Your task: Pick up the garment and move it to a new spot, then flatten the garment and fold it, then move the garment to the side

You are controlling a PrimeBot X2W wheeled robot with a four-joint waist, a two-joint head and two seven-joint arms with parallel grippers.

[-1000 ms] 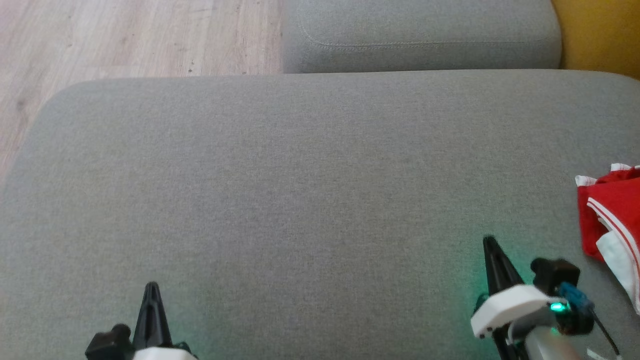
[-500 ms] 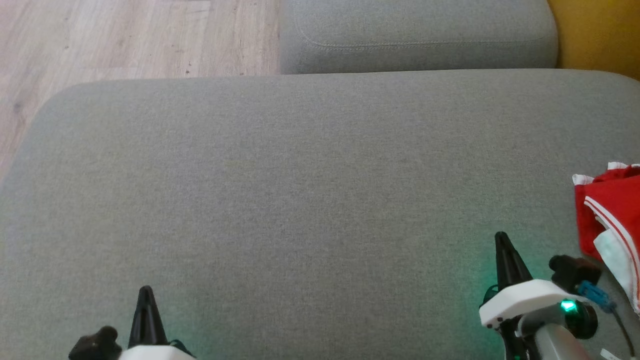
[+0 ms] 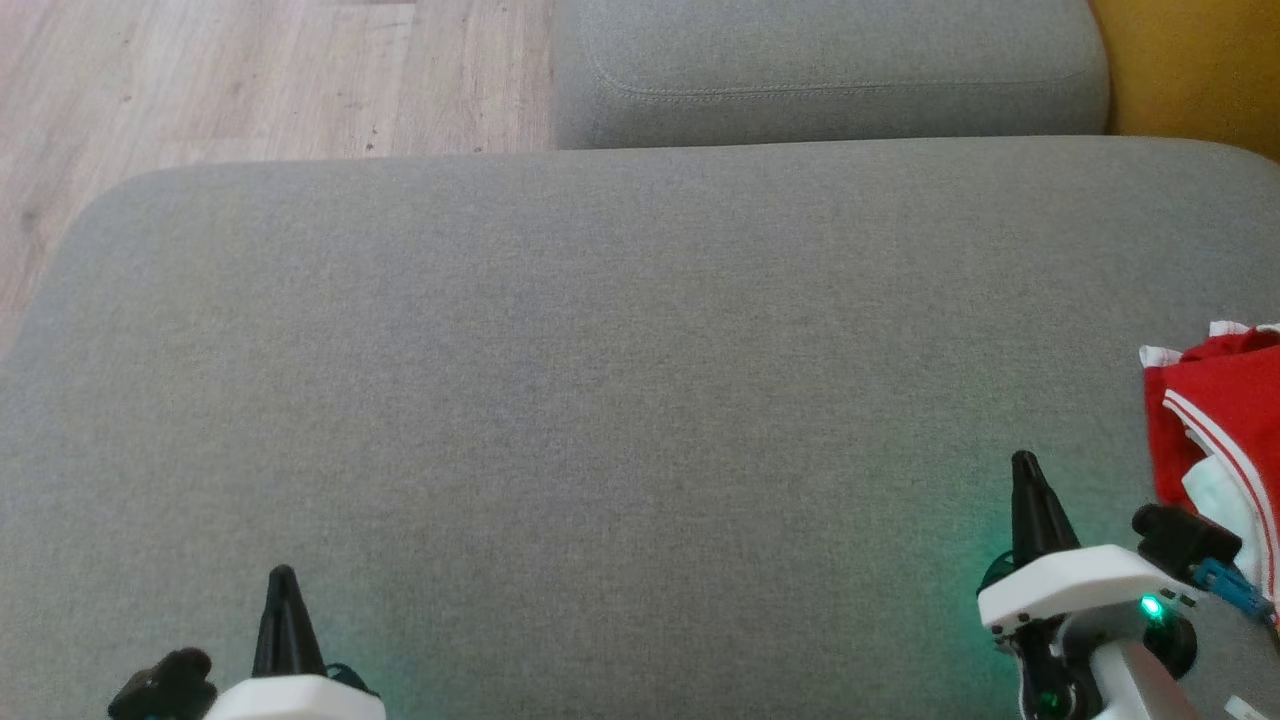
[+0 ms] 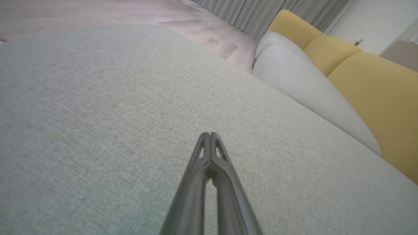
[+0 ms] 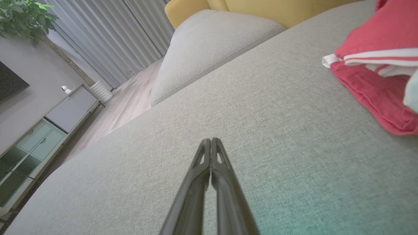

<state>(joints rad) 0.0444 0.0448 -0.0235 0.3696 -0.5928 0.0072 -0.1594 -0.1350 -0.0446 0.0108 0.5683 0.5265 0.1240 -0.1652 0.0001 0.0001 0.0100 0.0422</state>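
Fingers [image 5: 195, 182] of the right gripper [image 5: 211, 140] pressed tight together, nothing between them. Same at the left gripper [image 4: 209, 134], clenched and empty over the grey sofa cushion [image 3: 600, 350]. Slid rightward on the right side since a second ago, closer to the red-and-white garment [image 3: 1215, 400], not touching. Crumpled at the cushion's right edge, that one. Barely shifted on the left, outward.

A red garment [image 3: 1215, 420] with white stripes lies crumpled at right.
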